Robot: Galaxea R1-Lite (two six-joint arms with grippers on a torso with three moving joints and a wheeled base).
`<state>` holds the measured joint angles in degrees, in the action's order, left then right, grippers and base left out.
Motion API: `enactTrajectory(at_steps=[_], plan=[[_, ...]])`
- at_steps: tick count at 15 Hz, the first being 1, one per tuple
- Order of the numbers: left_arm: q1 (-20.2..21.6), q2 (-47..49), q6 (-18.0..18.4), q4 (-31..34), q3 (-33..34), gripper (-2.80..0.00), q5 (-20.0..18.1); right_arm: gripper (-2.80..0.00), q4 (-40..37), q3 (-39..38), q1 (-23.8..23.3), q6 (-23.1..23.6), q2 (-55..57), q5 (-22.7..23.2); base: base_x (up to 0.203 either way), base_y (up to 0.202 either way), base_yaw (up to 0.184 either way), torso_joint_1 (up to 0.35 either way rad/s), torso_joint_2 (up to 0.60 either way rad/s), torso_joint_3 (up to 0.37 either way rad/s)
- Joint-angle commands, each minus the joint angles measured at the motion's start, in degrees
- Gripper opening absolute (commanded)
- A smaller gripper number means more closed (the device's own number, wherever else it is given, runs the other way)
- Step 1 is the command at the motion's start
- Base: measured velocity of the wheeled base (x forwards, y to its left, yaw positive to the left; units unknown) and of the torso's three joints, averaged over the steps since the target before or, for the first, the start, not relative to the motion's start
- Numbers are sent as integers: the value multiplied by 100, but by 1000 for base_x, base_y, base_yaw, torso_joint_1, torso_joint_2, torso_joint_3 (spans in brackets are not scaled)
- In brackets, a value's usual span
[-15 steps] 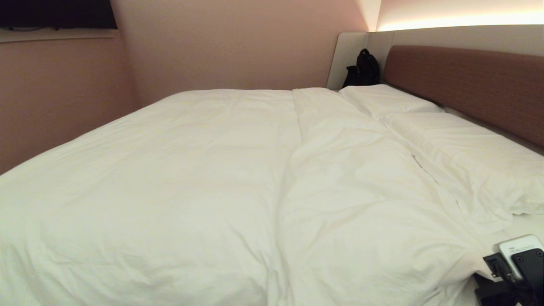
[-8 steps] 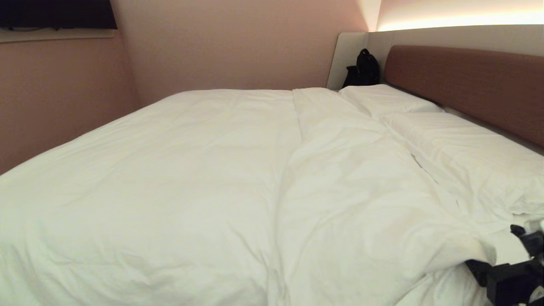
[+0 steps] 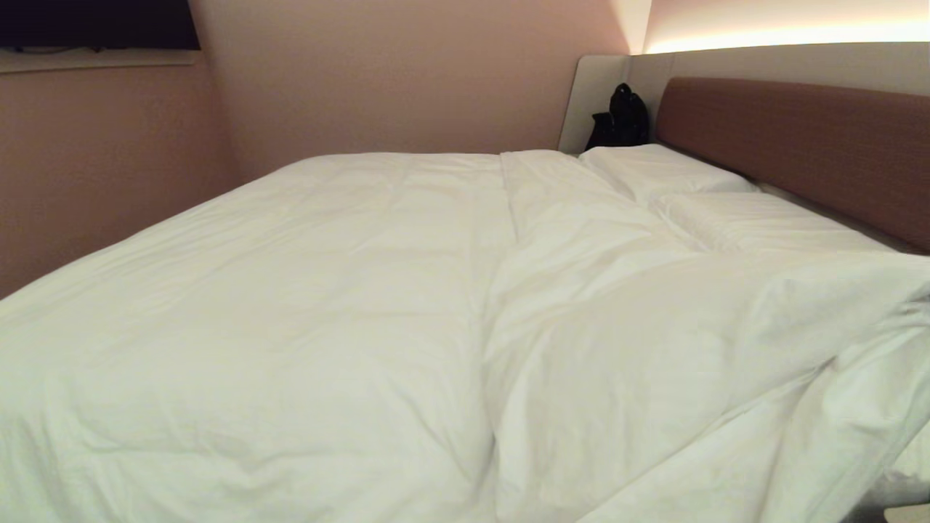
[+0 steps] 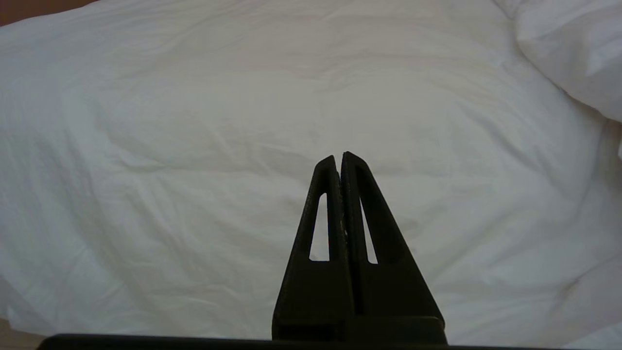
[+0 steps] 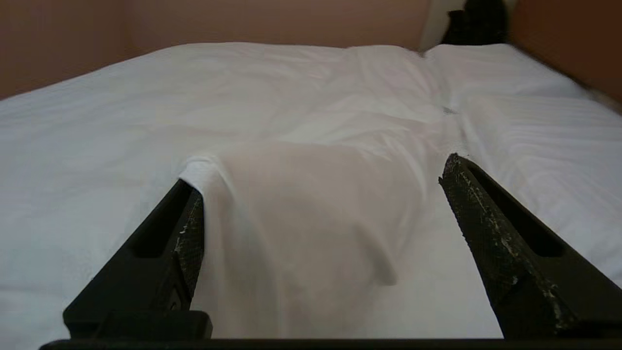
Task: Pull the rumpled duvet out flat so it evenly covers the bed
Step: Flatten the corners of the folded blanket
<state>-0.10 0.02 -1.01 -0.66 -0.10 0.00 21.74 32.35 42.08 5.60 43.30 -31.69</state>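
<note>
Across the bed [image 3: 799, 138] the duvet [image 3: 290, 290] lies spread, but its near right portion stands lifted in a loose fold [image 3: 835, 319] over the pillows [image 3: 668, 171]. The right tool [image 5: 320, 170] is spread wide, a drape of duvet cloth between its fingers [image 5: 187, 218] and touching one of them, not pinched. The left tool [image 4: 338, 160] is pressed together, hanging above the flat part of the duvet.

Risks, as judged:
- the unheld fold may slump back rumpled or bury the pillows;
- cloth may catch on that finger and drag with the arm;
- one-sided pulling may leave the cover uneven.
</note>
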Motion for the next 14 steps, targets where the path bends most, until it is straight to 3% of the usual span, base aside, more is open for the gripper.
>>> enactTrajectory(at_steps=[1, 10, 14], plan=[[1, -2, -4, -4, 1, -280, 0, 0, -2234, 174, 9, -384, -243, 873, 0, 0, 0, 0, 0, 0], [1, -2, -4, -4, 1, -280, 0, 0, -2279, 424, 3, -384, -382, 1331, 0, 0, 0, 0, 0, 0], [1, -2, -4, -4, 1, -280, 0, 0, -2644, 845, 10, -384, -676, 1469, 0, 0, 0, 0, 0, 0]])
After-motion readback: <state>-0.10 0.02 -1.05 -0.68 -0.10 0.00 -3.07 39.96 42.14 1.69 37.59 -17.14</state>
